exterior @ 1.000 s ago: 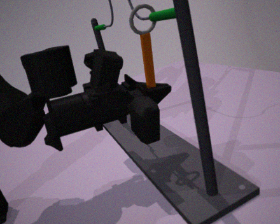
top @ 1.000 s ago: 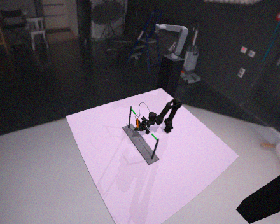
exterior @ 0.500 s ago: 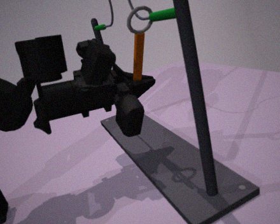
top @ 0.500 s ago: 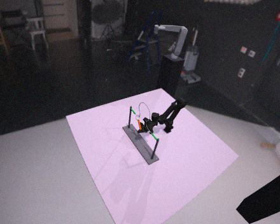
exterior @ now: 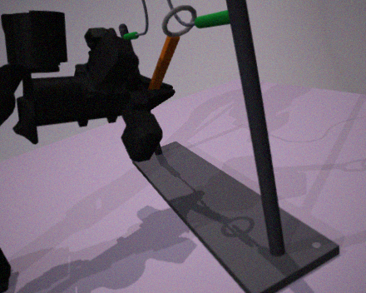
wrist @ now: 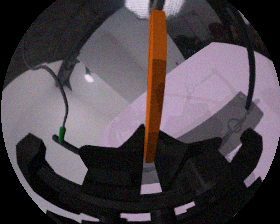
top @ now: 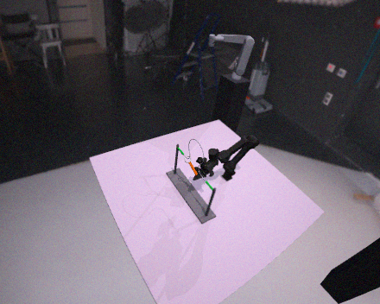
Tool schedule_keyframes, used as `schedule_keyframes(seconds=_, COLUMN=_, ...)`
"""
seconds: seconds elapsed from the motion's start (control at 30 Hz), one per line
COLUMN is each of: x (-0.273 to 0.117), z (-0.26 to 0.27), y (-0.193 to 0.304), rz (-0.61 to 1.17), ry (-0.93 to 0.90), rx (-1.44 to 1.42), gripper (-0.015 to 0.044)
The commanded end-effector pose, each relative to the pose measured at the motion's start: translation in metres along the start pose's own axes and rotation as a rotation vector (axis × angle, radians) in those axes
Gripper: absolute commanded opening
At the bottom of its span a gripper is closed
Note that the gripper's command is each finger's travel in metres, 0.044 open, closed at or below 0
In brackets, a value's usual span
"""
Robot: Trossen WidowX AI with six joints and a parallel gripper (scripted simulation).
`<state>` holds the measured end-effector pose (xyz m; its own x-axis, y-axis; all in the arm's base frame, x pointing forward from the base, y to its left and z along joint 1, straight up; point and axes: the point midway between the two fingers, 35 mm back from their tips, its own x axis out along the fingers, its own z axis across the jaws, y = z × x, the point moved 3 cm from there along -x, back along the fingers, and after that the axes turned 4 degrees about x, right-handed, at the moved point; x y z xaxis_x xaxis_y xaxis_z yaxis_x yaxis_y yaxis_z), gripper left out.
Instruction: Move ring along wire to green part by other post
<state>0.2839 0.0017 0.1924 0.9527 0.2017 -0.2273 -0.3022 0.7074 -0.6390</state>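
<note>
The orange handle is pinched at its lower end by my shut gripper. It leans in the exterior view. The grey ring is above it, with the wire through it, just off the inner end of the green part by one post. It surrounds thin grey wire; whether they touch I cannot tell. The other green part is by the other post.
The grey wire arches up between the green parts. Both posts stand on a dark base plate on the pink table top. My arm reaches in from the side opposite the open table front.
</note>
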Motion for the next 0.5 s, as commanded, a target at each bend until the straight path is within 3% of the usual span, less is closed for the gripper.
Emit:
schedule_keyframes(seconds=0.0, x=-0.007, z=0.014, y=-0.003, rz=0.04, ry=-0.03, rx=0.062, gripper=-0.015)
schedule_keyframes(seconds=0.47, x=-0.031, z=0.047, y=-0.013, rz=0.22, ry=-0.12, rx=0.282, gripper=-0.015)
